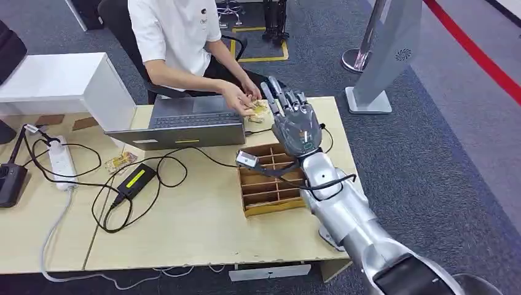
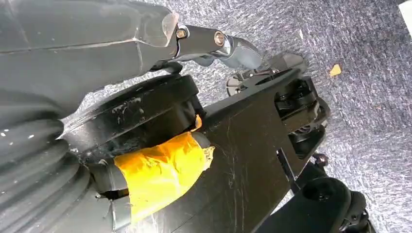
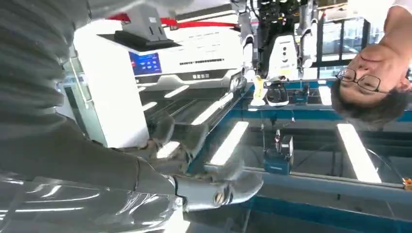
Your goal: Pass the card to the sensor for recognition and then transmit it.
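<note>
A seated person holds a yellowish card (image 1: 257,111) in both hands at the table's far edge, beside the laptop. My right hand (image 1: 295,123) is raised just right of that card, fingers straight and spread, holding nothing; its thumb (image 3: 218,193) is also bare in the right wrist view. A small grey sensor (image 1: 247,160) on a black cable hangs from my right wrist, over the far-left corner of the wooden divided box (image 1: 270,195). My left hand (image 2: 214,41) hangs beside my body over the carpet, thumb stretched out, with nothing in it.
An open laptop (image 1: 184,120) stands left of the person's hands. A black adapter (image 1: 135,179), looping cables, a white power strip (image 1: 60,161) and another small card (image 1: 120,161) lie on the left half of the table (image 1: 203,227). A white pillar stand (image 1: 384,55) is on the floor to the right.
</note>
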Action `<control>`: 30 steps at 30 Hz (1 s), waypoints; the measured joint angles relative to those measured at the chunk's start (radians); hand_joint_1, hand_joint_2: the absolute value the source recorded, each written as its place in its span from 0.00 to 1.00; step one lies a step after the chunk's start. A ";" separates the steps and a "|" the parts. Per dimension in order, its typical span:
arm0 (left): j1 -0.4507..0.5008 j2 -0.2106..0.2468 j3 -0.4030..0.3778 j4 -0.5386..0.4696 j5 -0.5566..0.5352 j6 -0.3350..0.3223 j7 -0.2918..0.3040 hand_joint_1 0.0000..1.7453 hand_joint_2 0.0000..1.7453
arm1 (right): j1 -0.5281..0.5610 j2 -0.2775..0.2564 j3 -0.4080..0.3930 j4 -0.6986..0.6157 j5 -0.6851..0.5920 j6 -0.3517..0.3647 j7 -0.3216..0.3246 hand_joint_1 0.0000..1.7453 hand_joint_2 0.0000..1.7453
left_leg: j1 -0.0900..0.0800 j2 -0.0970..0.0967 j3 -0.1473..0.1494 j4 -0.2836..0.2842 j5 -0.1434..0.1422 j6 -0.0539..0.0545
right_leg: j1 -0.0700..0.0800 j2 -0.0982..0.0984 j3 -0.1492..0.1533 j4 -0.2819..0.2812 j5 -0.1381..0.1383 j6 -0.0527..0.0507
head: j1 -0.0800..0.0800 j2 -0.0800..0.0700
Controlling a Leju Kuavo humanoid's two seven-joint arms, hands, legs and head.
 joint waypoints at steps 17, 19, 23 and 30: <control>0.016 0.000 0.010 0.000 0.085 0.036 -0.031 0.00 1.00 | 0.377 -0.135 0.008 -0.502 -0.140 0.000 -0.078 0.00 1.00 | 0.000 0.000 -0.001 0.000 -0.002 0.000 | 0.000 0.000 -0.001 0.000 -0.001 0.000 | 0.000 0.000; 0.019 0.001 0.012 0.000 0.094 0.038 -0.037 0.00 1.00 | 0.435 -0.154 0.009 -0.548 -0.149 -0.005 -0.092 0.00 1.00 | 0.000 0.000 -0.001 0.000 -0.002 0.000 | 0.000 0.000 0.000 0.000 -0.002 -0.001 | 0.000 0.000; 0.030 0.003 0.021 0.000 0.108 0.046 -0.046 0.00 1.00 | 0.543 -0.181 0.009 -0.620 -0.164 -0.014 -0.116 0.00 1.00 | 0.000 0.000 -0.001 0.000 -0.002 0.000 | 0.000 0.000 -0.001 0.000 -0.002 -0.001 | 0.000 0.000; 0.042 0.004 0.046 0.000 0.140 0.045 -0.065 0.00 1.00 | 0.696 -0.210 0.024 -0.702 -0.137 -0.023 -0.150 0.00 1.00 | 0.000 0.000 -0.001 0.000 -0.004 0.000 | 0.000 0.000 0.000 0.000 -0.004 0.000 | 0.000 0.000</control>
